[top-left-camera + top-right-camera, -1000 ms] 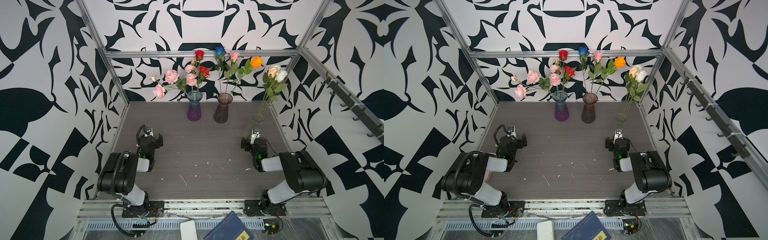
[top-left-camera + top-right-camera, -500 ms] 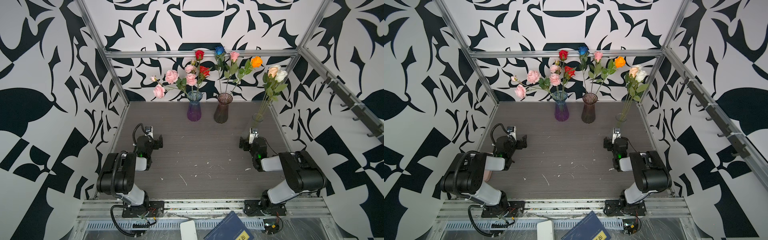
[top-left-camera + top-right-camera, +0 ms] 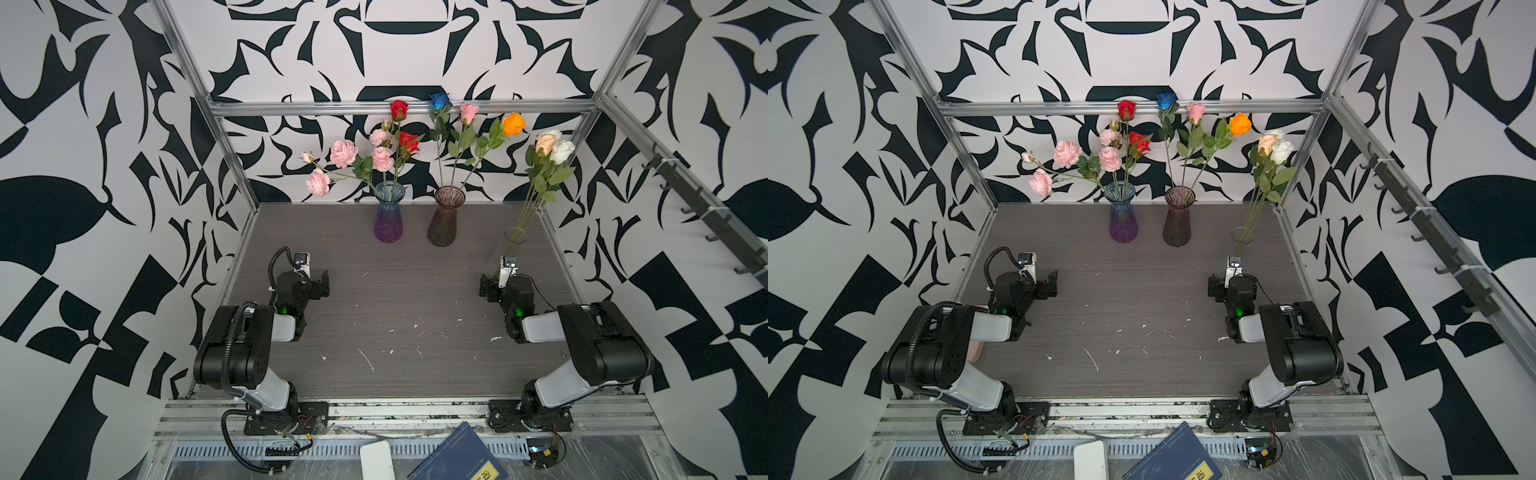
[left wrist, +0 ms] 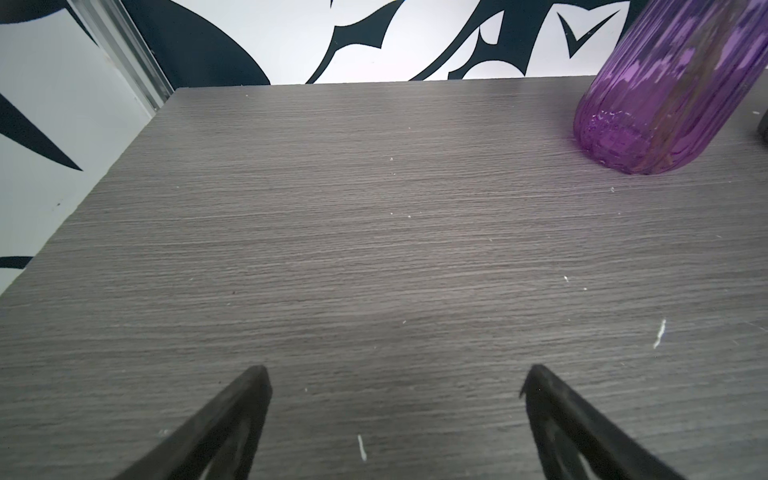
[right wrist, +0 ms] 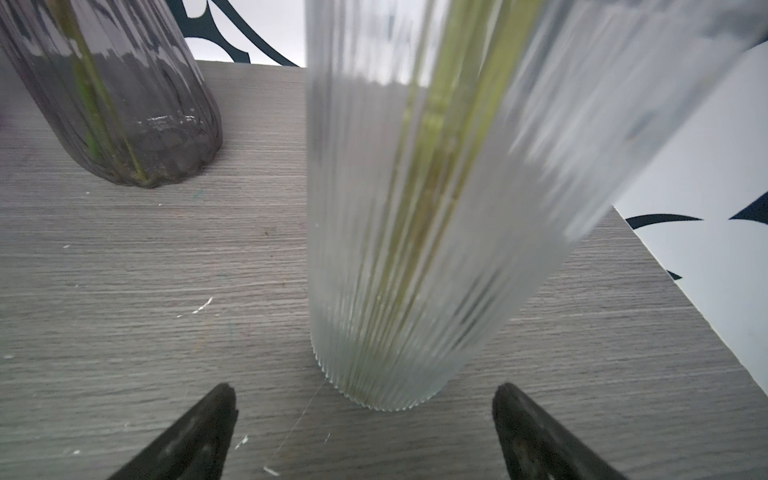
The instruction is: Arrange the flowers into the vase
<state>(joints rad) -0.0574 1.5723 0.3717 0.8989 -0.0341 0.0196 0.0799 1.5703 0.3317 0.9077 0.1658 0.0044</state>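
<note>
Purple vase (image 3: 388,220) holds pink spray (image 3: 344,153); clear vase (image 5: 415,249), seemingly two pale roses (image 3: 555,147).

- The right claw (image 5: 365,390) is spread wide, its two black fingertips (image 5: 216,411) far apart with nothing between them.
- A clear ribbed glass vase (image 5: 415,249) stands on the grey wood-grain table (image 5: 145,257) just beyond the gap, touching neither fingertip.
- Blurred green stems (image 5: 432,166) run down inside it to the foot.
- A smoky grey ribbed glass vase (image 5: 124,104) stands farther off to one side, holding a thin green stalk (image 5: 89,95).
- Small white flecks (image 5: 203,305) dot the table.
- A white-and-black patterned wall (image 5: 706,187) borders the table's edge.
</note>
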